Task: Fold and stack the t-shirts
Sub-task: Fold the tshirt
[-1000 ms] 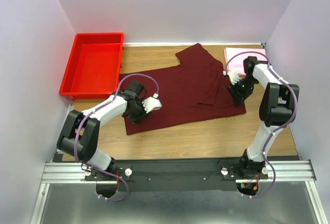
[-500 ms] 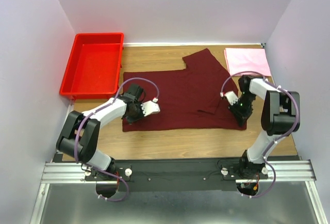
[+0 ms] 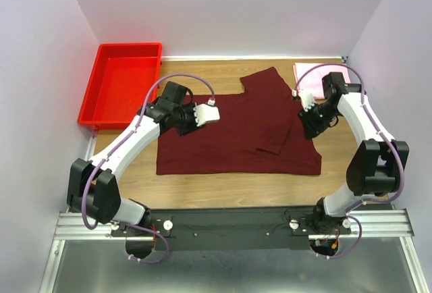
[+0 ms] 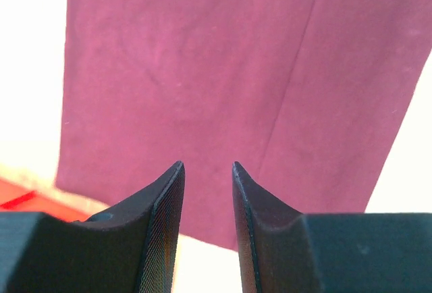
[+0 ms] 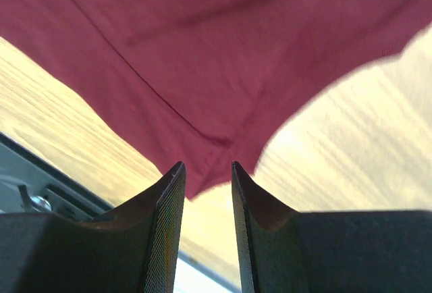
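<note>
Roughly half done, by my reading: the pink shirt point(image 3: 317, 71) lies as a small neat square in the far right corner of the table point(image 3: 223, 188), which looks like a finished fold. The maroon shirt point(image 3: 236, 138) lies spread wide across the middle. One panel on its right side appears lapped over the body, and a sleeve juts toward the back wall, so it still needs several folds before it can be stacked with the pink one. The left gripper point(image 4: 207, 166) hangs above the maroon cloth near its far left part. Its fingers are parted by a narrow gap with nothing between them, and a seam runs through the fabric beyond. The right gripper point(image 5: 206, 165) is likewise slightly parted and empty, poised over a corner of the same shirt at its right side, with bare wood past the cloth. The near hem runs straight and flat, and the left edge is tidy, but the right edge is slanted and uneven. A band of bare wood separates that hem from the mounting rail, giving room to pull a fold toward the arms. Space is tighter at the back: the red bin point(image 3: 128, 46) sits just beside the shirt's far left corner, and the right arm's wrist is near the pink shirt, so a careless sweep there could probably disturb it.
</note>
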`<action>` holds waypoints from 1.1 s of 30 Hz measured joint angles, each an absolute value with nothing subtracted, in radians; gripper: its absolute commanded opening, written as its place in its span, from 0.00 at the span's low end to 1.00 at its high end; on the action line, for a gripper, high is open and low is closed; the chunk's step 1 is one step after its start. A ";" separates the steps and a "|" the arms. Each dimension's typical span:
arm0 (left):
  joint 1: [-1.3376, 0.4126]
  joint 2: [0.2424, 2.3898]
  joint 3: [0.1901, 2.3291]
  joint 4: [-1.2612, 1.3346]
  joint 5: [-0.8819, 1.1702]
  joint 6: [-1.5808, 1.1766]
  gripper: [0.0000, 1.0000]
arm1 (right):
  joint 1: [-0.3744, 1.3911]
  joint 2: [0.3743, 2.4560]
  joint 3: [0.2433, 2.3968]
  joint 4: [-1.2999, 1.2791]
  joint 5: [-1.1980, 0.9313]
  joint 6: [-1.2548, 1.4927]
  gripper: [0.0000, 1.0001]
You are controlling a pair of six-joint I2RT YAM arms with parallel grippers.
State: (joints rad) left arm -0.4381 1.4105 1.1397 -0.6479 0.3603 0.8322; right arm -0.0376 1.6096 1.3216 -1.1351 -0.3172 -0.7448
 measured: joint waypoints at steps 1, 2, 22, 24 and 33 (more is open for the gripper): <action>-0.438 1.413 1.132 -0.643 0.371 0.824 0.42 | -0.029 1.599 1.320 -1.127 -0.332 -0.741 0.39; -0.438 1.422 1.118 -0.637 0.380 0.813 0.42 | -0.010 1.592 1.316 -1.116 -0.332 -0.738 0.38; -0.438 1.448 0.892 -0.587 0.349 0.669 0.42 | 0.392 1.680 1.110 -0.841 -0.209 -0.574 0.38; -0.438 1.448 0.892 -0.583 0.348 0.667 0.42 | 0.396 1.691 1.097 -0.826 -0.193 -0.572 0.38; -0.438 1.452 0.891 -0.569 0.340 0.665 0.42 | 0.398 1.723 1.079 -0.789 -0.138 -0.571 0.23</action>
